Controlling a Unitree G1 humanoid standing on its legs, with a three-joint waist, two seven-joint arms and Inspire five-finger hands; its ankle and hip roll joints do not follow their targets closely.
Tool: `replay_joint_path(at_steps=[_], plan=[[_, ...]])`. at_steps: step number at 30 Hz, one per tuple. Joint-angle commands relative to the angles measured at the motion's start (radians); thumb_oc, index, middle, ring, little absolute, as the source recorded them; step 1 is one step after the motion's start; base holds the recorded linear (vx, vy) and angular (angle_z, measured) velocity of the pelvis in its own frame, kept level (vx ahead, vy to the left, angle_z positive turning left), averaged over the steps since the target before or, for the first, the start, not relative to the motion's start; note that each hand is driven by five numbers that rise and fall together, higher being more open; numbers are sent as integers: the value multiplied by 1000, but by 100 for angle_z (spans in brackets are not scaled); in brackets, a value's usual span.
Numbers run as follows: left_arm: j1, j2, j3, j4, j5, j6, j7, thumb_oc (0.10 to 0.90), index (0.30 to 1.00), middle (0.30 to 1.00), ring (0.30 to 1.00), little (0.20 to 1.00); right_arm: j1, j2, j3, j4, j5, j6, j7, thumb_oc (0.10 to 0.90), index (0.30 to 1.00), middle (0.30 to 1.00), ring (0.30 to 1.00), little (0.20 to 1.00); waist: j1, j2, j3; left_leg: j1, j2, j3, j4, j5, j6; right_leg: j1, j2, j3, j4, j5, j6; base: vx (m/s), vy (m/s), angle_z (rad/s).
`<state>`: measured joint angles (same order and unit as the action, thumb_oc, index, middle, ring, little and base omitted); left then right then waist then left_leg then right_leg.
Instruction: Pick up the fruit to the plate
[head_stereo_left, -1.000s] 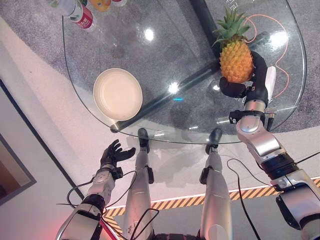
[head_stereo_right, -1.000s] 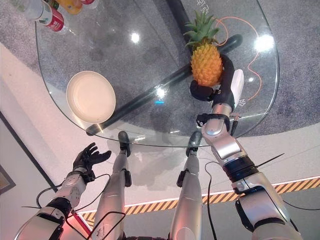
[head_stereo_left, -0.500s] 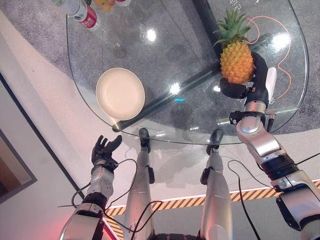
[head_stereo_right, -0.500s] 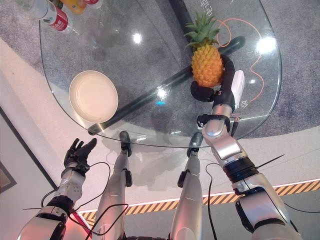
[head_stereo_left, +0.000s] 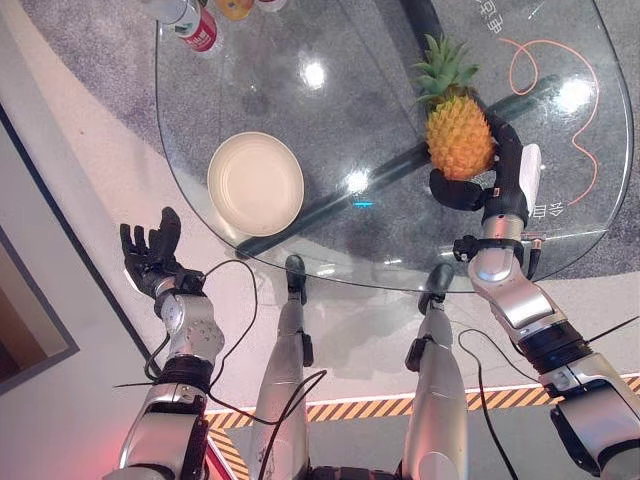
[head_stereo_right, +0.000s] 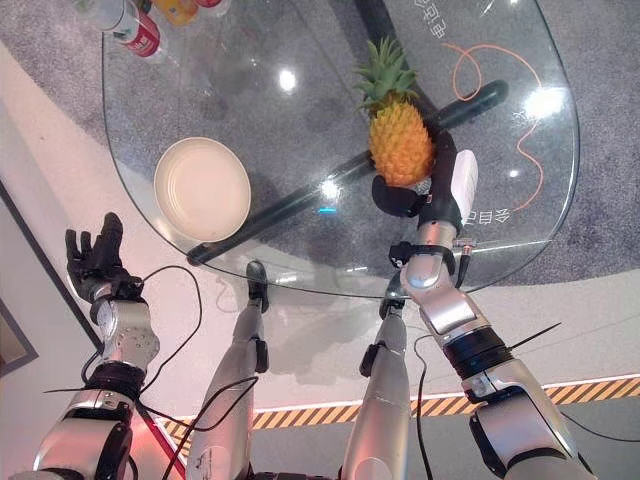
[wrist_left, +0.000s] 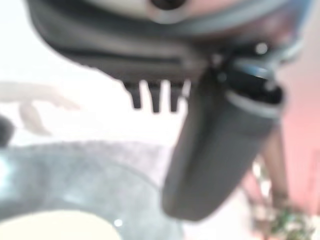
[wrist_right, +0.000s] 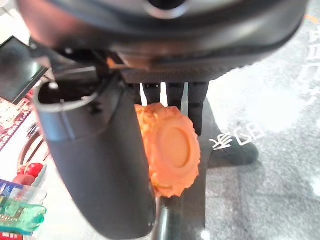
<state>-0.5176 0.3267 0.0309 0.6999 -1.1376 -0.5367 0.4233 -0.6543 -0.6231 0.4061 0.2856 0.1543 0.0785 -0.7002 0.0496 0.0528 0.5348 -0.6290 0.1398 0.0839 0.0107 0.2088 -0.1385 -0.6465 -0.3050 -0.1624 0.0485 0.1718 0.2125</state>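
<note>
The pineapple (head_stereo_left: 458, 135) is gripped at its base by the right hand (head_stereo_left: 490, 180), crown pointing toward 11 o'clock. The plate (head_stereo_left: 256, 185) lies on the tabletop (head_stereo_left: 350, 90) at 9 o'clock from it, well apart. The left hand (head_stereo_left: 148, 255) is held spread and empty.

One pineapple (head_stereo_left: 458, 140) and one round cream plate (head_stereo_left: 255, 184) sit on a single glass worktop (head_stereo_left: 330, 120). At the worktop's far left edge stands a cluster of drinks: one clear bottle with a red label (head_stereo_left: 193, 24) and at least two more containers, one orange (head_stereo_left: 234, 8), cut off by the frame so their full number cannot be told. Two robot hands appear, the left hand (head_stereo_left: 148, 254) and the right hand (head_stereo_left: 480, 180).
</note>
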Motion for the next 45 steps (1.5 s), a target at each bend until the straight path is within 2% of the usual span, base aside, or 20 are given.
replay_joint_path(at_steps=[1, 9, 16, 21, 25, 32, 37, 45], plan=[[-22, 104, 84, -43, -23, -137, -9, 800, 900, 900, 900, 900, -58, -29, -6, -180, -111, -117, -4, 100, 300, 300, 300, 200, -3, -13, -15, -3, 11, -13, 38, -43, -5, -48, -11, -57, 132, -33, -7, 22, 42, -2], [-31, 112, 104, -199, 25, -166, -27, 800, 900, 900, 900, 900, -44, -31, -26, -258, -186, -121, 33, 100, 300, 300, 300, 200, 0, -13, -15, -7, 13, -10, 37, -47, -8, -44, -10, -57, 128, -37, -6, 3, 4, 0], [-44, 69, 85, -330, 78, -174, -143, 800, 900, 900, 900, 900, -61, -24, -29, -339, -285, -121, 71, 100, 300, 300, 300, 200, 4, -16, -15, -21, 15, -10, 36, -45, -9, -48, -9, -58, 120, -32, -2, 0, 0, 0], [-66, 43, 35, -456, 88, -100, -219, 800, 900, 900, 900, 900, -91, -25, -28, -384, -349, -110, 102, 100, 300, 300, 300, 200, 5, -17, -15, -25, 12, -14, 40, -46, -7, -45, -8, -59, 117, -29, 2, 5, -6, 0], [-77, 40, 4, -496, 72, -60, -259, 800, 900, 900, 900, 900, -109, -29, -23, -395, -375, -108, 120, 100, 300, 300, 300, 200, 5, -15, -15, -26, 9, -16, 43, -47, -7, -42, -10, -59, 115, -27, 6, 0, 0, 0], [-91, 33, -64, -579, -21, 40, -348, 800, 900, 900, 900, 900, -152, -59, 6, -444, -385, -94, 166, 100, 300, 300, 300, 200, 2, 2, -15, -20, 0, -13, 42, -49, -4, -35, -25, -60, 101, -17, 17, 0, 0, 0], [-99, 31, -103, -617, -84, 88, -409, 800, 900, 900, 900, 900, -183, -78, 44, -472, -392, -88, 220, 100, 300, 300, 300, 200, 2, 15, -15, -15, -3, -10, 38, -48, -3, -34, -33, -58, 94, -10, 21, 0, 0, 0], [-105, 35, -164, -660, -127, 159, -443, 800, 900, 900, 900, 900, -219, -90, 97, -518, -365, -91, 265, 100, 300, 300, 300, 200, 2, 27, -15, -2, -8, -3, 27, -44, -2, -21, -42, -61, 79, -2, 25, 0, 0, 0]])
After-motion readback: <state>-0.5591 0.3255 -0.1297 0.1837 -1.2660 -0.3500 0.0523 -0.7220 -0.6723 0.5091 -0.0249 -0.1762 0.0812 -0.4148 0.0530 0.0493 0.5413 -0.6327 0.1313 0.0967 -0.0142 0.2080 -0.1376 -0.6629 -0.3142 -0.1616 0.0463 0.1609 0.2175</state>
